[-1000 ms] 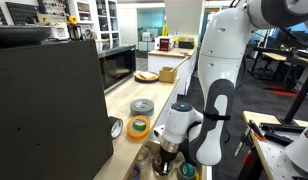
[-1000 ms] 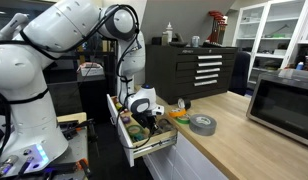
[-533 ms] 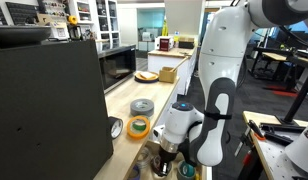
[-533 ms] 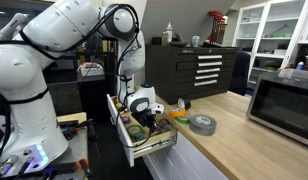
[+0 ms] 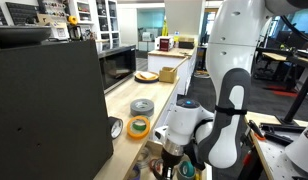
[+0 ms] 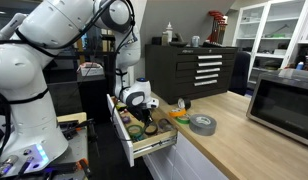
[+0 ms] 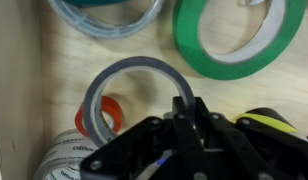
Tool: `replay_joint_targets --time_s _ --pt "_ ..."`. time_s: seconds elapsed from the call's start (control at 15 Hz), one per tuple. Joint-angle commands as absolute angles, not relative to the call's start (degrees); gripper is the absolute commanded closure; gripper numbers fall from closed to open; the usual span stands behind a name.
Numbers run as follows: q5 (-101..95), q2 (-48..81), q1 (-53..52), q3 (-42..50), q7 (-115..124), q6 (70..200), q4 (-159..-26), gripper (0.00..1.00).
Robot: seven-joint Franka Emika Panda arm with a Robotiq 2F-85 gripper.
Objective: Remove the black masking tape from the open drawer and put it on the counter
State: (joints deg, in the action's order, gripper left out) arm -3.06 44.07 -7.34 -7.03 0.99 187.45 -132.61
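In the wrist view, the black masking tape is a thin dark ring held above the pale wood floor of the open drawer. My gripper is down in the drawer with its fingers closed on the near rim of the ring. In both exterior views the gripper is low inside the drawer, and the tape itself is hidden by it in only one of them. The light wood counter runs alongside the drawer.
The drawer also holds a green roll, a blue ring, a small red roll and a clear roll. A grey roll and a yellow roll lie on the counter. A microwave stands further along.
The gripper has shifted slightly within the drawer. The rolls on the counter have not moved.
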Motion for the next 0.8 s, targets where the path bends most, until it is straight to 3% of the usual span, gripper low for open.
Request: replay_joint_targets --time_s 0.0,0.73 --pt "-1.7 35.4 -9.5 -6.1 1.6 183.0 -138.0 0.96" --pt "-6.0 20.0 -13.9 -0.2 3.3 161.2 -134.9 0.96"
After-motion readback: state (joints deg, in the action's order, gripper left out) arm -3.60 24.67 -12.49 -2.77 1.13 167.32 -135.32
